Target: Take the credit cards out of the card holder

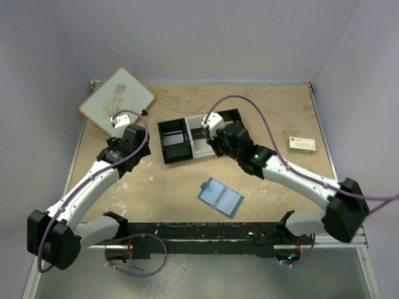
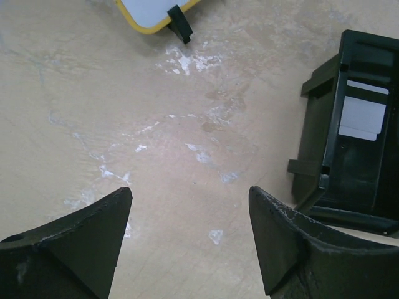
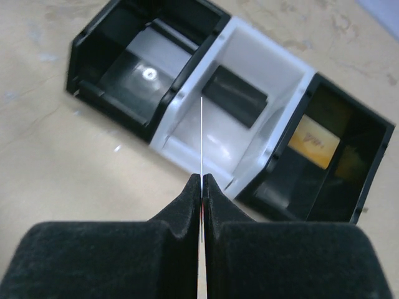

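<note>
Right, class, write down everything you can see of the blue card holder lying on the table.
The card holder is a small, flat blue wallet, lying opened like a book into two panels with a fold line between. Its inside looks pale blue with a darker edge. It lies askew on the tan table, nearer the arm bases than the tray. Only the table touches it. Whether cards remain inside cannot be told.

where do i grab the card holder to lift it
Probably an outer edge of the card holder, coming from above with the open left pincer: it lies opened flat on the table, so only its thin rim offers a pinch.
</note>
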{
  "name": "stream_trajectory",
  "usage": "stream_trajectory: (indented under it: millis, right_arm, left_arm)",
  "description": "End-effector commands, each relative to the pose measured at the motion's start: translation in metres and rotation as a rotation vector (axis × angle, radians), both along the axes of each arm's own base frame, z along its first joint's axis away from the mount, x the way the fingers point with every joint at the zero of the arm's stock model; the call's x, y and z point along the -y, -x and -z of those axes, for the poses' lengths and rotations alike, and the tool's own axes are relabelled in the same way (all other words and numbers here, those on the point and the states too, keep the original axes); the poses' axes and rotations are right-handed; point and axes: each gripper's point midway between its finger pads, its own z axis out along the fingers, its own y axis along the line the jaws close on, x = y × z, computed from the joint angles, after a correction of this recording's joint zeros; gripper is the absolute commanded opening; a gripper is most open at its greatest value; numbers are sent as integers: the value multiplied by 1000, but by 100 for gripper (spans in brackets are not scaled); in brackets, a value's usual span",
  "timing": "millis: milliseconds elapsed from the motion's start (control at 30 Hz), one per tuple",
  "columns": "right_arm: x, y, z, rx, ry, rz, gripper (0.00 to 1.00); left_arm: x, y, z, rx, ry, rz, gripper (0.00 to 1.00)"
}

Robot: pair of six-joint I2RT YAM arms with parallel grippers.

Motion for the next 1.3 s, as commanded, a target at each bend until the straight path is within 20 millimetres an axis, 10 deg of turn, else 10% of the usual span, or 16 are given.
stream_trajectory:
  millis: [0, 433, 1267]
  right_arm:
    - [-5, -64, -6, 47, 120, 63, 0]
    - [-23, -146, 51, 29, 369, 12, 0]
    - [-42, -175, 117, 127, 579, -175, 10]
  left_arm:
    - [-19, -1, -19, 55, -91, -28, 74]
    - [-44, 10, -42, 132, -144, -136, 74]
    - [-46, 11, -43, 137, -152, -146, 73]
